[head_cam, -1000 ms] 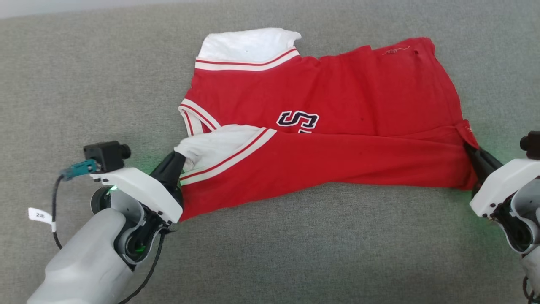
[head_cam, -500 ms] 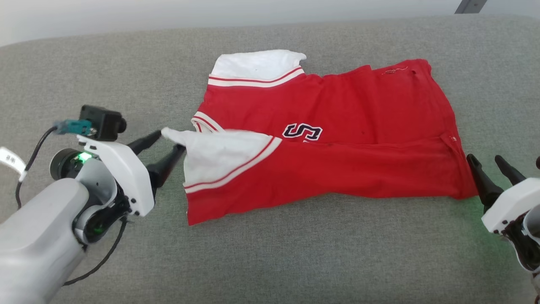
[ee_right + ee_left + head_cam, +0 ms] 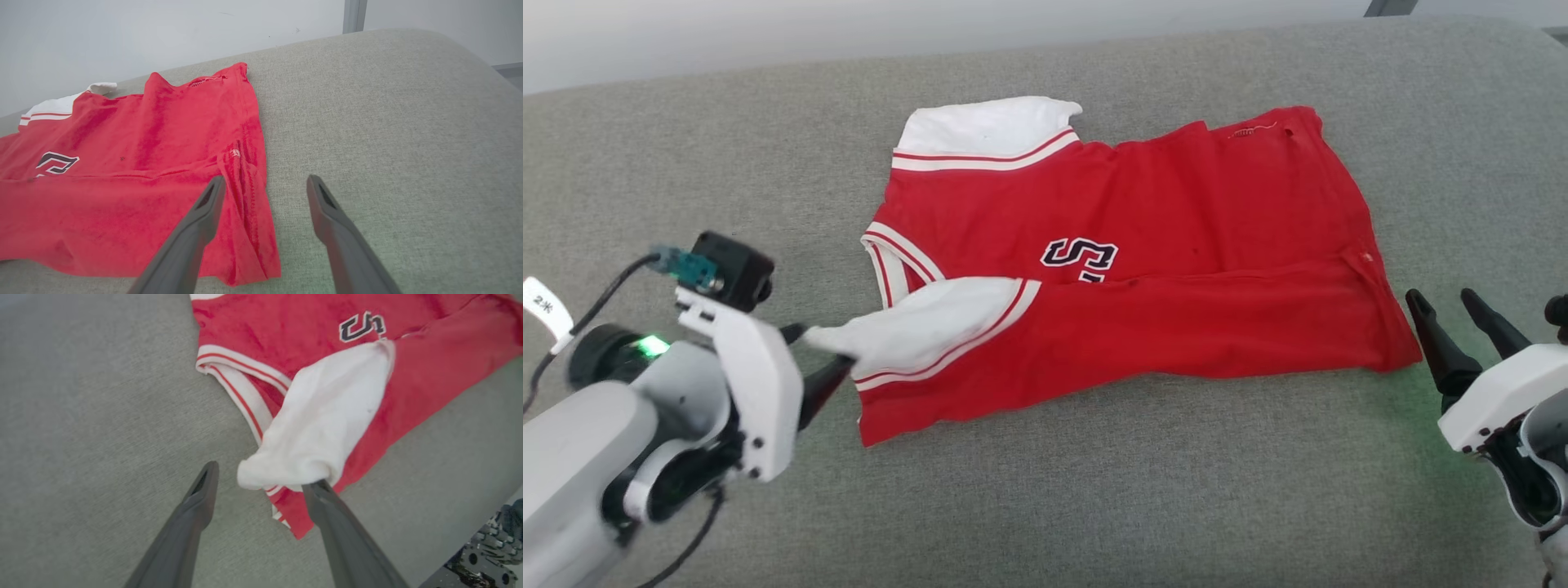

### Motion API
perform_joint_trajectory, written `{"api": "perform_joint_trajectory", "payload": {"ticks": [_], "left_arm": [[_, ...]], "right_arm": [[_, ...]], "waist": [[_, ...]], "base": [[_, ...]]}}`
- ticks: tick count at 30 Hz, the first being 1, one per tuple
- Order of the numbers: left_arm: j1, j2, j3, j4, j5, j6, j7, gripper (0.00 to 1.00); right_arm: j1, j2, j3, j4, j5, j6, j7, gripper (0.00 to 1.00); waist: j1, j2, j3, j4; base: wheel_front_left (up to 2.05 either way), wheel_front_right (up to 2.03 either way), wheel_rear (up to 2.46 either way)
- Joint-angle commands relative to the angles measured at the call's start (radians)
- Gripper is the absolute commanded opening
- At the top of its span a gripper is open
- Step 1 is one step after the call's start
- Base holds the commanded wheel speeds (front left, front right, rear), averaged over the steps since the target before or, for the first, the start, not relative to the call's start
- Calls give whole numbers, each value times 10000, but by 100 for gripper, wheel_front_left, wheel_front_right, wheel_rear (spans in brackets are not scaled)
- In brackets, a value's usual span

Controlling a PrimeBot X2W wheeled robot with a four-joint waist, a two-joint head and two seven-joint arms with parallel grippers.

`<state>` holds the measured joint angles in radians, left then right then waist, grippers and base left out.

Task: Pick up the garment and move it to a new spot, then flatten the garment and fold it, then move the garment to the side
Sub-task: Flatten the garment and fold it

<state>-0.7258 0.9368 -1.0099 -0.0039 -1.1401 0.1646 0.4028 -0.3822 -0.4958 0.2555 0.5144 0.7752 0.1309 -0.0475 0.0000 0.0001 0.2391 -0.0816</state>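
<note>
I am looking down across a grey woven cushion (image 3: 1094,490) that is stretching from edge to edge of the head view and curving away at the upper right of my right wrist view. Behind it a pale wall (image 3: 163,32) is running along the top of the frame. A grey upright post (image 3: 354,16) is standing against that wall at the upper right.

The chest lettering (image 3: 1080,257) on the garment (image 3: 1176,212) is half buried under the folded-over front, just an S and a scrap showing. Now the white sleeve (image 3: 327,412) drapes straight over one finger (image 3: 333,510) of the left gripper (image 3: 263,475), tip swallowed. Left wrist view cuts the garment off at top and right; right wrist view cuts it at the left. Tiny hem label (image 3: 1364,256), toward the right edge of the couch (image 3: 1094,490), unreadable.
</note>
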Motion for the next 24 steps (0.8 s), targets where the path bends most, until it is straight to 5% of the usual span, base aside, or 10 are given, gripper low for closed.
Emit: {"api": "perform_joint_trajectory", "payload": {"ticks": [1, 7, 15, 24], "left_arm": [[-54, 145, -66, -48, 219, 172, 129, 100], [-198, 477, -281, -322, 642, 575, 565, 100], [235, -84, -192, -880, -775, 411, 1174, 100], [-117, -957, -525, 808, -1059, 221, 1964, 100]], "right_arm": [[81, 91, -44, -93, -56, -6, 21, 100], [213, 199, -205, -225, -169, -6, 93, 100], [179, 358, -454, -421, -300, -6, 148, 100], [-197, 496, -337, -638, -349, -6, 220, 100]], "waist": [[0, -1, 18, -31], [0, -1, 91, -70], [0, -1, 319, -66], [0, -1, 828, -403]], "base": [[0, 0, 0], [0, 0, 0], [0, 0, 0], [0, 0, 0]]}}
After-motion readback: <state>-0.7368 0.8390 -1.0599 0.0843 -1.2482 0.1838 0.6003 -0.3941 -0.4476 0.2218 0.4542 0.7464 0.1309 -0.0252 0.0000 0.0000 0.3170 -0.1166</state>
